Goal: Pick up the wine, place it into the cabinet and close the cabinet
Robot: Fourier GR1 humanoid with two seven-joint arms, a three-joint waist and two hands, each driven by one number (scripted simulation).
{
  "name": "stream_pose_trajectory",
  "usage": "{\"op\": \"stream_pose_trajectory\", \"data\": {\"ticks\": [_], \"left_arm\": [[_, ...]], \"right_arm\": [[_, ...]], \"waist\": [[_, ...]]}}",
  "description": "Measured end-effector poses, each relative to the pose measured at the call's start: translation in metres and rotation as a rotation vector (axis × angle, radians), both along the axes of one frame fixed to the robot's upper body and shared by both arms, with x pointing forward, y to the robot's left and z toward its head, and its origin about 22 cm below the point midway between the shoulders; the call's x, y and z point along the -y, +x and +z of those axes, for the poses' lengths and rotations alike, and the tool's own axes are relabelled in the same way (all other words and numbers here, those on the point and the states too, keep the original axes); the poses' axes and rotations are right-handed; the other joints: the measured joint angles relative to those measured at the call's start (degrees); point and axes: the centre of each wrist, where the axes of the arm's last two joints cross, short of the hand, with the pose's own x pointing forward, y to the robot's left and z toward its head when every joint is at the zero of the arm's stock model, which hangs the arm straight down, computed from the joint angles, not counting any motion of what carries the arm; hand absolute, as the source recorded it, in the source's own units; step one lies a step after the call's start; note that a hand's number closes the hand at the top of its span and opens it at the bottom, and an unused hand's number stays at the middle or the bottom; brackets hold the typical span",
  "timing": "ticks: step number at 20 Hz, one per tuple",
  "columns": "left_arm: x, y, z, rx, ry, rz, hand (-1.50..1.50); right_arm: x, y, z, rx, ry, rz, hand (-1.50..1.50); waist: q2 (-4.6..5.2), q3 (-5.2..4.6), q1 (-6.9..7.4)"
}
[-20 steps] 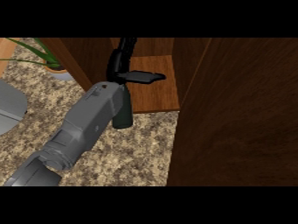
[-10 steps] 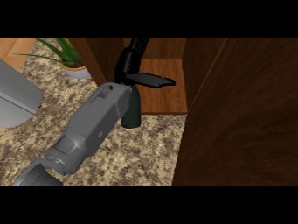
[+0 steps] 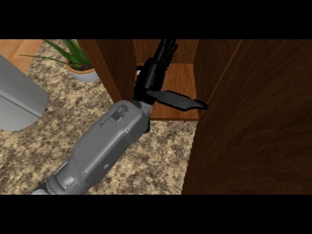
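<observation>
**Left hand inside cabinet opening – wine not seen**

- My left forearm (image 3: 107, 146) enters from the lower left of the frame and runs diagonally up toward the centre top.
- Left hand (image 3: 153, 75): fingers straight and together, pointing up-frame into the cabinet (image 3: 118, 64) opening. The thumb (image 3: 180, 100) is spread well away from them, sticking out to the right over the front edge of the shelf (image 3: 184, 77). Hand is open; nothing is held between fingers and thumb.
- Fingertips reach the top edge of the view, so where they end I cannot tell.
- Wine: I cannot tell where it is; no part of it shows in this view, neither in my hand nor on the visible strip of shelf.
- Shelf is lighter wood, seen between the cabinet's dark left wall and a wide dark wood panel (image 3: 266, 119) that fills the right of the frame from top to bottom.
- Speckled counter (image 3: 30, 160) fills the lower left, under my forearm.
- Potted plant (image 3: 77, 59) stands at upper left, just beside the cabinet's left wall.
- Large smooth grey shape (image 3: 9, 96) at the left edge; what it is I cannot tell.
</observation>
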Motion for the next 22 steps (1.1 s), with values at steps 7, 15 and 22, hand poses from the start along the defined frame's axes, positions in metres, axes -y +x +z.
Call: {"op": "stream_pose_trajectory", "data": {"ticks": [7,15,22], "left_arm": [[0.012,-0.061,0.001,-0.027,-0.029,0.053,-1.50],[0.020,-0.132,-0.004,-0.065,-0.121,0.101,1.50],[-0.007,-0.188,0.001,-0.083,-0.198,0.055,1.50]], "right_arm": [[-0.006,-0.001,0.000,0.005,-0.007,0.010,-1.50],[-0.008,-0.005,0.005,0.014,-0.014,0.007,-1.50],[-0.009,-0.005,0.004,0.016,-0.017,-0.002,-1.50]], "waist": [[0.26,0.03,-0.31],[0.52,0.05,-0.70],[0.55,-0.01,-0.70]]}}
